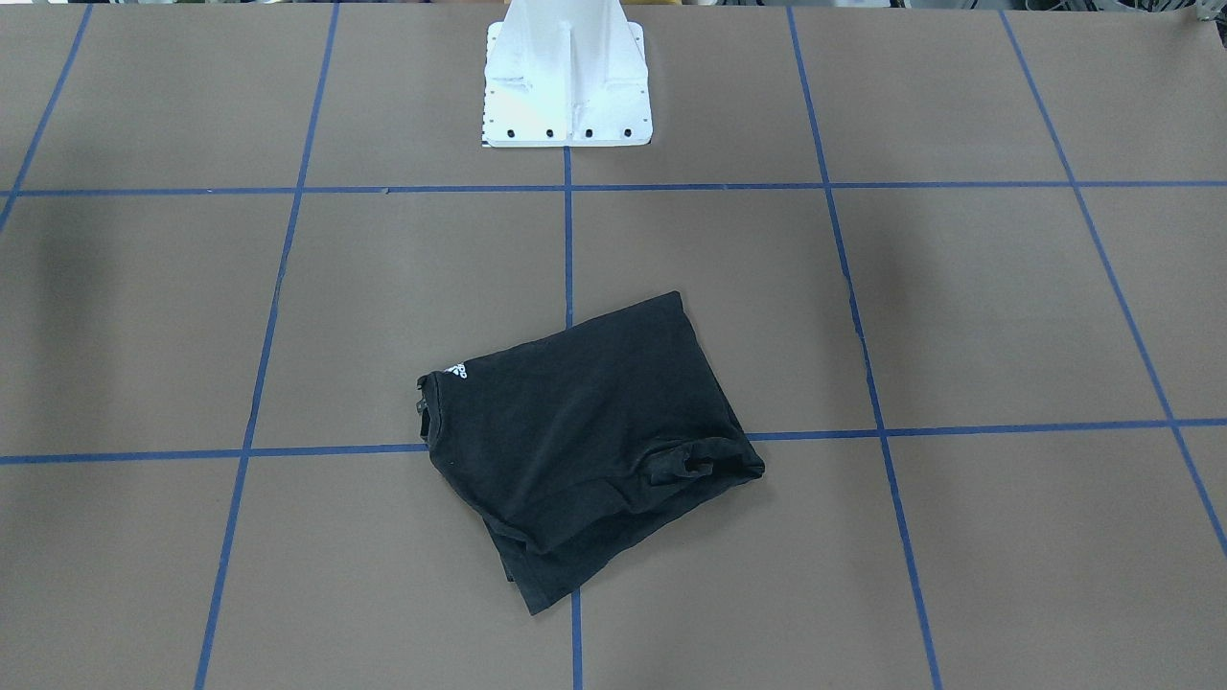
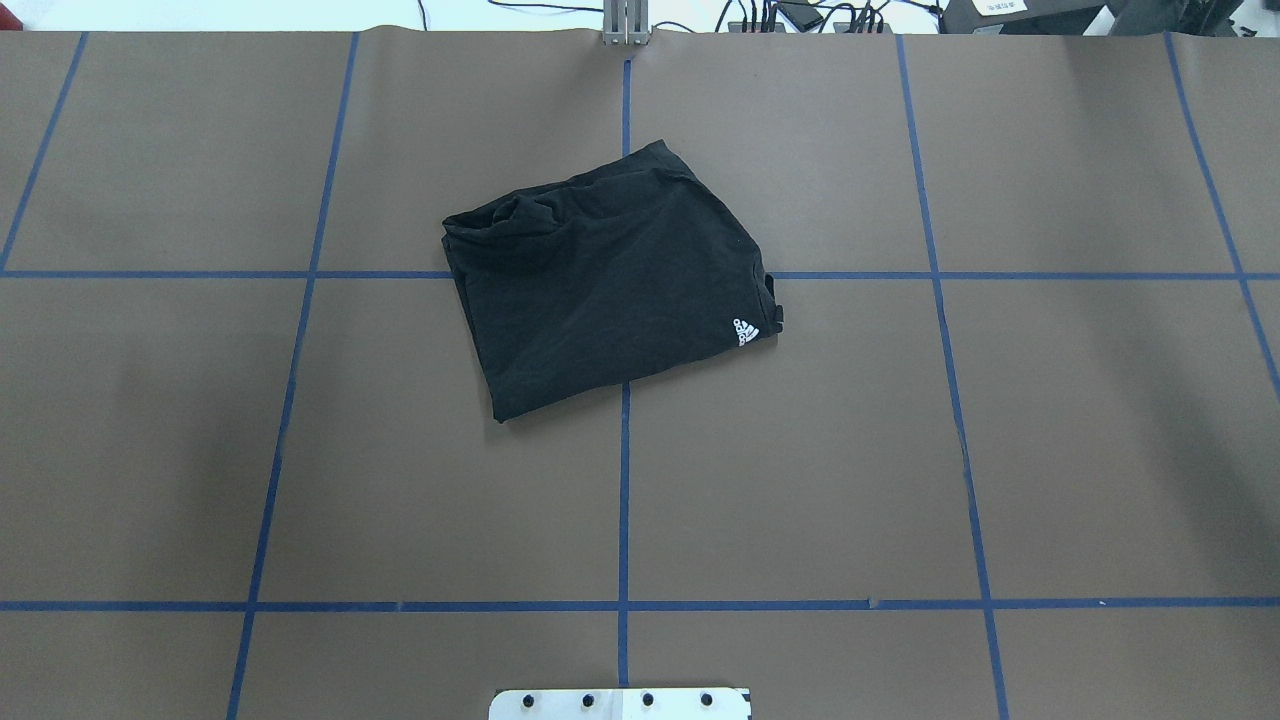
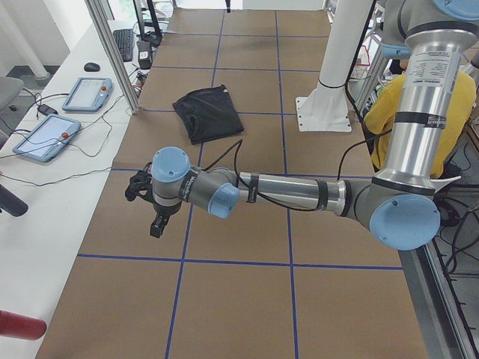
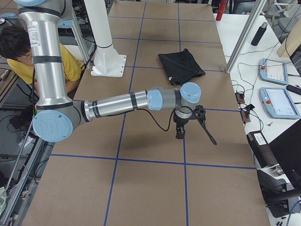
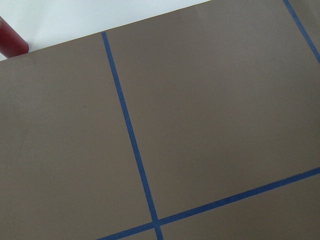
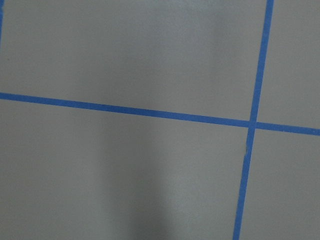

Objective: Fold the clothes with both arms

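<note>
The black T-shirt [image 1: 585,441] lies folded into a skewed rectangle in the middle of the brown table, small white neck print at one corner [image 2: 745,332]. It shows far off in both side views [image 3: 208,112] [image 4: 181,66]. My left arm reaches low over the table well away from the shirt; its black gripper [image 3: 155,222] points down, and it is open. My right arm is stretched out likewise, its gripper [image 4: 180,132] also pointing down, open. Both wrist views show only bare table and blue tape lines, save for a red cylinder and the white side bench in the left one.
The white base mount [image 1: 566,86] stands at the robot's edge of the table. Side benches hold teach pendants [image 3: 45,134] [image 4: 277,101], cables and a red cylinder [image 3: 19,325]. A person in a yellow shirt [image 4: 28,52] sits behind the base. Blue tape [image 2: 624,480] grids the table.
</note>
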Robot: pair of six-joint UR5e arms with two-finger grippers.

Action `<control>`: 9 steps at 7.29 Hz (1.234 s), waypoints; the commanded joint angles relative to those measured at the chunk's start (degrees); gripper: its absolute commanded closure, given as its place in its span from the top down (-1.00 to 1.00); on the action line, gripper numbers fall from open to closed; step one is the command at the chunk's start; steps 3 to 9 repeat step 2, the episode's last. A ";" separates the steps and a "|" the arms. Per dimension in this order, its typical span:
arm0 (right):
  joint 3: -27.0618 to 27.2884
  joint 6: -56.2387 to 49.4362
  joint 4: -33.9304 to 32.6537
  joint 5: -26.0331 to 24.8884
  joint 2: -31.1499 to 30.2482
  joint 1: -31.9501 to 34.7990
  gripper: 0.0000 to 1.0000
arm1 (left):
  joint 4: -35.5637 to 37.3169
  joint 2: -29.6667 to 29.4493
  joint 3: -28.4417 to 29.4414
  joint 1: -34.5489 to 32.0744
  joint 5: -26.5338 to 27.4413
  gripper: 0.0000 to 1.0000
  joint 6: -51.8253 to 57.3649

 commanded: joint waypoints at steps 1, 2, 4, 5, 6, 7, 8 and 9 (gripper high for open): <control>-5.67 0.44 4.92 -0.13 -0.14 0.06 1.00 | -0.15 -0.01 -0.05 0.03 -0.03 1.00 -0.08; -7.18 0.53 7.74 0.05 -0.40 0.06 1.00 | -0.15 -0.01 -0.14 0.03 -0.12 1.00 0.01; -7.18 0.53 7.74 0.05 -0.40 0.06 1.00 | -0.15 -0.01 -0.14 0.03 -0.12 1.00 0.01; -7.18 0.53 7.74 0.05 -0.40 0.06 1.00 | -0.15 -0.01 -0.14 0.03 -0.12 1.00 0.01; -7.18 0.53 7.74 0.05 -0.40 0.06 1.00 | -0.15 -0.01 -0.14 0.03 -0.12 1.00 0.01; -7.18 0.53 7.74 0.05 -0.40 0.06 1.00 | -0.15 -0.01 -0.14 0.03 -0.12 1.00 0.01; -7.18 0.53 7.74 0.05 -0.40 0.06 1.00 | -0.15 -0.01 -0.14 0.03 -0.12 1.00 0.01; -7.18 0.53 7.74 0.05 -0.40 0.06 1.00 | -0.15 -0.01 -0.14 0.03 -0.12 1.00 0.01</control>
